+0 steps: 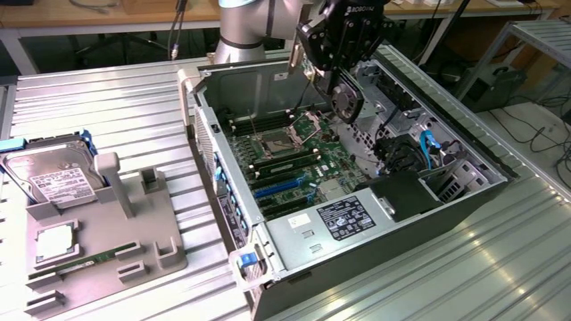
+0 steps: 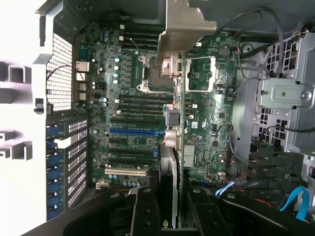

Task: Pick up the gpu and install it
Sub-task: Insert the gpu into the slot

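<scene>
My gripper (image 1: pixel 344 67) hangs over the open computer case (image 1: pixel 223 194), shut on the gpu (image 1: pixel 346 100). The card is held on edge above the motherboard (image 1: pixel 295 160); its black cooler and round fan face the exterior view's front left. In the wrist view the gpu (image 2: pixel 178 147) runs edge-on away from my gripper (image 2: pixel 170 214), with a black finger (image 2: pixel 145 211) on either side of it. Its silver end bracket (image 2: pixel 184 24) sticks out at the far end. Beside the card's line on the board lies a blue expansion slot (image 2: pixel 132 132), which in the exterior view (image 1: pixel 281 187) sits lower than the card.
A grey fixture tray (image 1: pixel 134 247) at the exterior view's left holds a silver hard drive (image 1: pixel 53 177), a processor (image 1: pixel 53 244) and a RAM stick (image 1: pixel 76 264). In the case are a black cover (image 1: pixel 406 194), blue cables (image 1: pixel 428 144) and a drive cage (image 2: pixel 288 98).
</scene>
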Motion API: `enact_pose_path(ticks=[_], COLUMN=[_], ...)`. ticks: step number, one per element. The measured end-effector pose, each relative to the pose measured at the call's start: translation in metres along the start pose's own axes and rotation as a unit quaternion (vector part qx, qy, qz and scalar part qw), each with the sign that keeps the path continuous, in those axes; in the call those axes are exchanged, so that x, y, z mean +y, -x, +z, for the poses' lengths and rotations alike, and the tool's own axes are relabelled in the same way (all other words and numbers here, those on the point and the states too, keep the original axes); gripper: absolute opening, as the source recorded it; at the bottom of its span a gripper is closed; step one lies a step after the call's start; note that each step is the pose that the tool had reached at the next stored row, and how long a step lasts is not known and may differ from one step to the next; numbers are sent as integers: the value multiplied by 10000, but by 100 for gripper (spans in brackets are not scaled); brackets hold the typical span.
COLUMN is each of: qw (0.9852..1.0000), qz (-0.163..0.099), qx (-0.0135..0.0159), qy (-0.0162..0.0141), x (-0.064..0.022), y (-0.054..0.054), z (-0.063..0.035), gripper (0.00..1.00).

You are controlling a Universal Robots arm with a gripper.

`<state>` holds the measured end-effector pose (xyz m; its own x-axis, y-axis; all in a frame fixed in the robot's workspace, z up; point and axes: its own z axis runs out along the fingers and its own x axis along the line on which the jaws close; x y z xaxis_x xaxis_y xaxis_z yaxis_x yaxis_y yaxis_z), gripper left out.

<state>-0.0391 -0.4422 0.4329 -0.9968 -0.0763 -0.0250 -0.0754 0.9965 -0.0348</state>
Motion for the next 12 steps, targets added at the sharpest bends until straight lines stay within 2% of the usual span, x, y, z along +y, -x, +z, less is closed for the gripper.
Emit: enact_pose_path(ticks=[5,12], qw=[9993,9979], qz=[-361,-655], qx=[-13,-23], qy=[9,16], x=[0,0], y=[0,0], z=[0,0], gripper=[27,27])
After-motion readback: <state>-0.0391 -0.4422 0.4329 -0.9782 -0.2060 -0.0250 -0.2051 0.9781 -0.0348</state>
